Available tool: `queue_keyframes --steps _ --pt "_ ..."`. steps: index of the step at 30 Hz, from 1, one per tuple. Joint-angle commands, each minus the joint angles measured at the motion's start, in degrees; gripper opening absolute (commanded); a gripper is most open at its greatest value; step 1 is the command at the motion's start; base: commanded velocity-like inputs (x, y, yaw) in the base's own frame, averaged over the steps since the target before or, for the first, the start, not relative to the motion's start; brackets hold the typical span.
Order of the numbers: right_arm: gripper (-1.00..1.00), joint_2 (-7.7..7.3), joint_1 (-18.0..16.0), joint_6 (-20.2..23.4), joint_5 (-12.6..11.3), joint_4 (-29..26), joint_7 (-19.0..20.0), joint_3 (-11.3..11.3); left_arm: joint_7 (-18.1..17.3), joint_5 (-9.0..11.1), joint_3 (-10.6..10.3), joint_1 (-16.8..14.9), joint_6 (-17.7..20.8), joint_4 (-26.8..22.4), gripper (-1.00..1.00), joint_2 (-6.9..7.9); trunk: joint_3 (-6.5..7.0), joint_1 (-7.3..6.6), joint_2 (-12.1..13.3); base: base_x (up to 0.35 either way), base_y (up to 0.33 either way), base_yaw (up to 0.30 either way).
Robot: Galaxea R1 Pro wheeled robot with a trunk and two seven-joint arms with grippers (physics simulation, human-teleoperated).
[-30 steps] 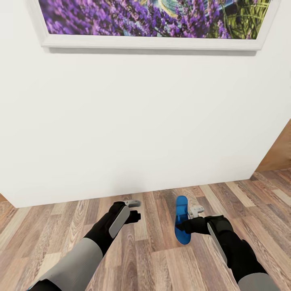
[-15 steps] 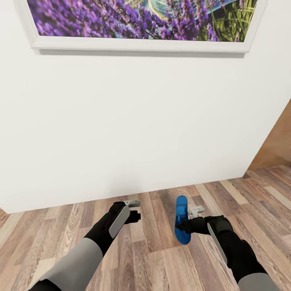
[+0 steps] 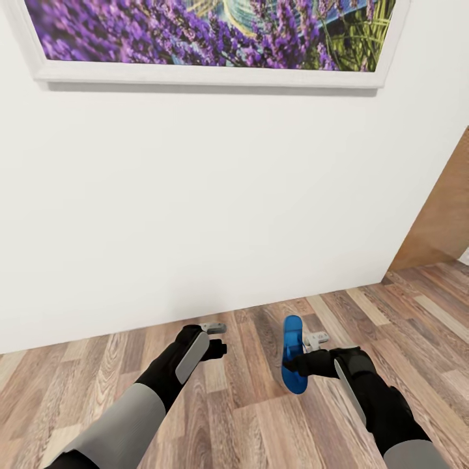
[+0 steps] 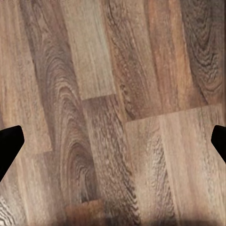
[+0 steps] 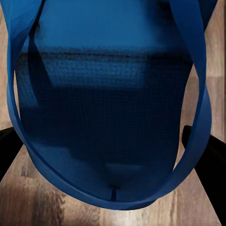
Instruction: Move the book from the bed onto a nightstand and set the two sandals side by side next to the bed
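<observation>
One bright blue sandal (image 3: 292, 355) hangs on edge above the wood-plank floor (image 3: 260, 417), and my right gripper (image 3: 306, 352) is shut on it. In the right wrist view the sandal's sole (image 5: 108, 94) and its blue straps sit between the dark fingers (image 5: 207, 160). My left gripper (image 3: 218, 339) stands open and empty over the floor, to the left of the sandal. In the left wrist view its fingertips (image 4: 9, 146) sit far apart over bare planks. The book, the bed, the nightstand and the other sandal are out of view.
A white wall (image 3: 215, 195) stands close ahead, meeting the floor just beyond my grippers. A framed purple lavender picture (image 3: 208, 39) hangs high on it. A brown wooden door (image 3: 443, 215) shows past the wall's right end, with open floor in front of it.
The whole view has shifted: the picture and the wall have slid left, and more of the brown door shows at right. Both arms keep their pose and the sandal stays held.
</observation>
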Motion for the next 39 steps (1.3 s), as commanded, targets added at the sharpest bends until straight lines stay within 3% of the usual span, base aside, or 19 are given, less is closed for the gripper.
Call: queue_keyframes --steps 1,27,39 --pt "-1.00 -0.04 0.0 0.2 0.4 -0.1 0.4 0.1 0.5 0.6 -0.1 0.0 0.1 -0.1 1.00 0.00 -0.02 -0.01 0.0 0.000 0.000 -0.100" --pt "-1.00 -0.04 0.0 0.2 0.4 -0.1 0.4 0.1 0.6 0.6 -0.1 0.0 0.1 -0.1 1.00 0.00 0.74 -0.01 0.0 -0.003 0.000 -0.100" --pt "-1.00 -0.04 0.0 0.2 0.4 -0.1 0.4 0.1 0.6 0.6 -0.1 0.0 0.3 -0.1 1.00 0.00 1.10 -0.01 0.0 -0.154 0.000 -0.100"
